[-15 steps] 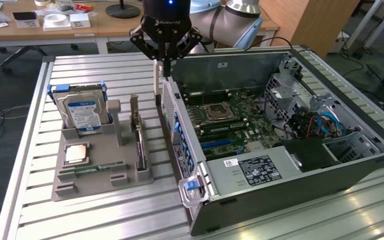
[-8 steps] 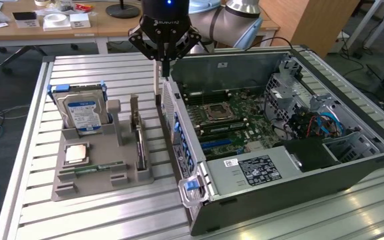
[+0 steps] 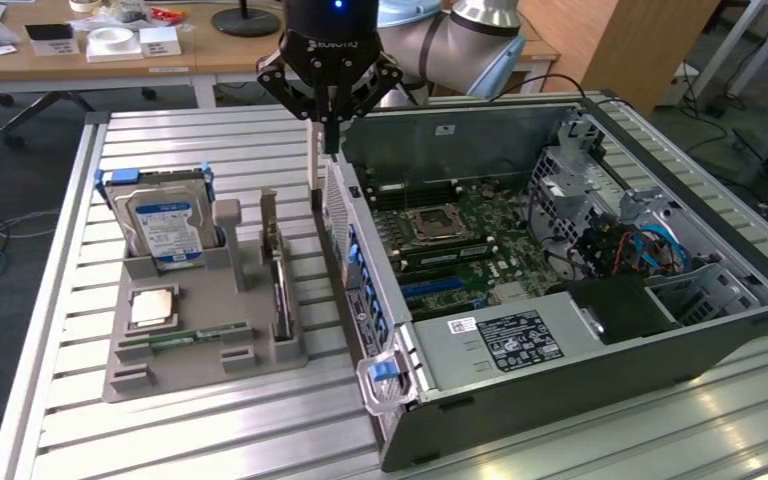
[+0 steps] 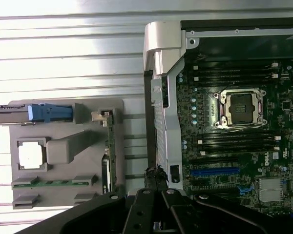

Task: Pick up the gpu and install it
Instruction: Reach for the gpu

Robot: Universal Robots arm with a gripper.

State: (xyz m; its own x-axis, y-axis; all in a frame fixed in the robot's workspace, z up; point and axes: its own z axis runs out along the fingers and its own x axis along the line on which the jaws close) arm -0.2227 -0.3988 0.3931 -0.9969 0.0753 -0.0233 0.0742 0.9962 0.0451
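Observation:
The gpu [image 3: 277,275] stands on edge in a slot of the grey holder [image 3: 197,375], its silver end bracket at the far end. In the wrist view the gpu [image 4: 109,146] appears as a thin strip beside the holder's wall [image 4: 63,214]. My gripper [image 3: 329,148] hangs high above the table, over the side wall of the open computer case [image 3: 704,260]. Its fingers meet at a point and nothing is between them. In the wrist view the gripper [image 4: 155,195] sits over the case's side wall [image 4: 163,126], apart from the gpu.
The holder also carries a hard drive [image 3: 164,220], a processor [image 3: 153,305] and a green memory stick [image 3: 184,338]. The case lies open with its motherboard [image 3: 451,240] and a blue slot [image 4: 215,171] exposed. A silver latch [image 3: 315,165] stands up at the case's far corner.

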